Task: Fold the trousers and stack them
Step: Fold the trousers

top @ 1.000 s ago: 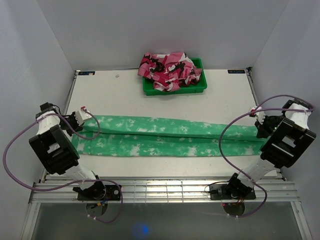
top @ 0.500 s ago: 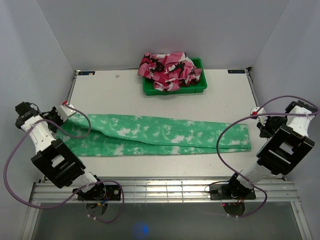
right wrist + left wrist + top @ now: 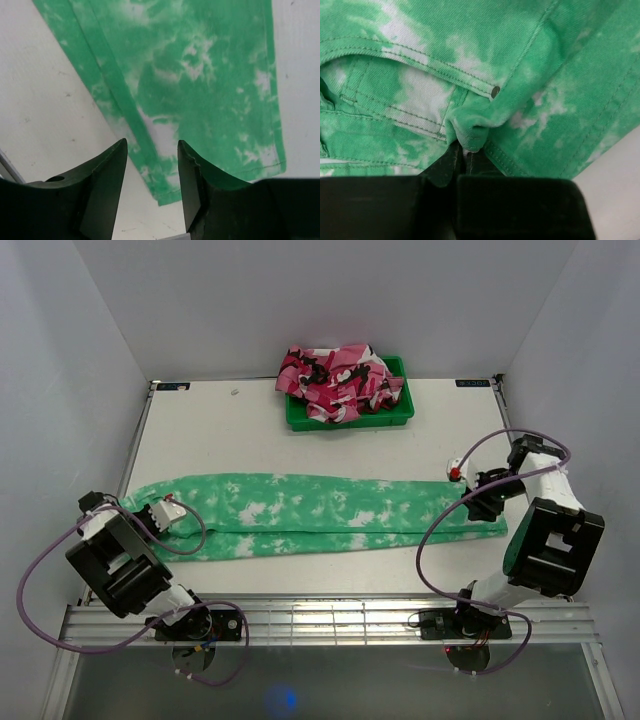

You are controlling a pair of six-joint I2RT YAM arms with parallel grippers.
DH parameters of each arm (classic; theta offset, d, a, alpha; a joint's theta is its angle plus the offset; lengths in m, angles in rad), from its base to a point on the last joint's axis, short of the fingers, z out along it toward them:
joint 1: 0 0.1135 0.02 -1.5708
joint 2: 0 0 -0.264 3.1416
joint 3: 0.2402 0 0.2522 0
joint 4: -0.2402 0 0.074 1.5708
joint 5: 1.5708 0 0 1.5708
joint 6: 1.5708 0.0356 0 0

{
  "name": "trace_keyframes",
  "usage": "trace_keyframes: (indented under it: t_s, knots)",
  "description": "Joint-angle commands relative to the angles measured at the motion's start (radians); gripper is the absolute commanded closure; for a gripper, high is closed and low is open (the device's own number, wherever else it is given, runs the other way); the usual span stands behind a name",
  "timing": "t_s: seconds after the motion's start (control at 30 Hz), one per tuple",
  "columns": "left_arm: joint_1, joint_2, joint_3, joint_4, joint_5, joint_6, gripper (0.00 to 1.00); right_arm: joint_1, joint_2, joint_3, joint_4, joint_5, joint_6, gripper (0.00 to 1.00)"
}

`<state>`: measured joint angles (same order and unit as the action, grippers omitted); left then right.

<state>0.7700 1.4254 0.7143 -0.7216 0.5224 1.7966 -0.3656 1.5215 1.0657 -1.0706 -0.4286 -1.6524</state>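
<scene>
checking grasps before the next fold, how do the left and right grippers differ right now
The left gripper is shut, pinching a fold of the trousers; the right gripper is open and holds nothing. The left gripper is at the waist end, near a rivet; the right gripper hovers over the hem end. Both are at the ends of the same trousers, which lie stretched along the table.

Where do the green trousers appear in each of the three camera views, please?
Top external: trousers stretched left to right across the near part of the table.
Left wrist: trousers fill the frame, a fold pinched in the left gripper at bottom centre.
Right wrist: trousers hem end, upper right, beyond the open right gripper.
Shared landmark: the white table.
</scene>
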Motion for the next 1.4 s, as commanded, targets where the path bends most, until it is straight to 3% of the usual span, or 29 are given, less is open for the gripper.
trace_keyframes:
  t_s: [0.0,0.23,0.4,0.53,0.63,0.7,0.8,0.83,0.9,0.93,0.97,1.03,1.13,1.37]
  knots:
    - [-0.005,0.055,0.039,0.063,-0.009,-0.048,1.0,0.097,-0.008,-0.007,0.101,-0.047,0.149,0.48]
    - [-0.04,0.098,0.08,0.09,0.008,-0.12,1.0,0.146,0.169,-0.027,0.25,0.129,0.278,0.48]
    - [-0.047,0.116,0.157,0.025,0.062,-0.164,1.0,0.047,0.236,-0.003,0.319,0.24,0.255,0.6]
    - [-0.081,0.092,0.189,-0.039,0.109,-0.183,1.0,-0.05,0.298,0.098,0.316,0.327,0.207,0.61]
    - [-0.138,0.053,0.18,-0.096,0.134,-0.2,1.0,-0.087,0.292,0.151,0.293,0.298,0.201,0.61]
    - [-0.184,0.021,0.156,-0.114,0.146,-0.22,1.0,-0.072,0.247,0.213,0.215,0.17,0.221,0.54]
    - [-0.245,-0.003,0.134,-0.131,0.151,-0.267,1.0,0.04,0.16,0.26,0.135,0.001,0.317,0.38]
    - [-0.258,-0.002,0.134,-0.133,0.153,-0.281,1.0,0.088,0.134,0.258,0.129,-0.03,0.347,0.18]
    - [-0.279,0.016,0.16,-0.139,0.16,-0.331,1.0,0.25,0.064,0.226,0.18,-0.08,0.468,0.09]
    - [-0.282,0.029,0.178,-0.144,0.166,-0.351,1.0,0.316,0.042,0.214,0.205,-0.088,0.512,0.09]
    - [-0.282,0.041,0.203,-0.166,0.183,-0.37,1.0,0.459,0.014,0.2,0.233,-0.091,0.593,0.11]
    - [-0.282,0.094,0.29,-0.202,0.202,-0.425,1.0,0.642,0.008,0.171,0.334,-0.091,0.676,0.22]
    - [-0.282,0.165,0.416,-0.285,0.241,-0.486,1.0,0.848,0.043,0.169,0.446,-0.058,0.808,0.3]
    - [-0.282,0.243,0.585,-0.378,0.301,-0.608,1.0,1.114,0.189,0.158,0.65,0.071,0.916,0.32]
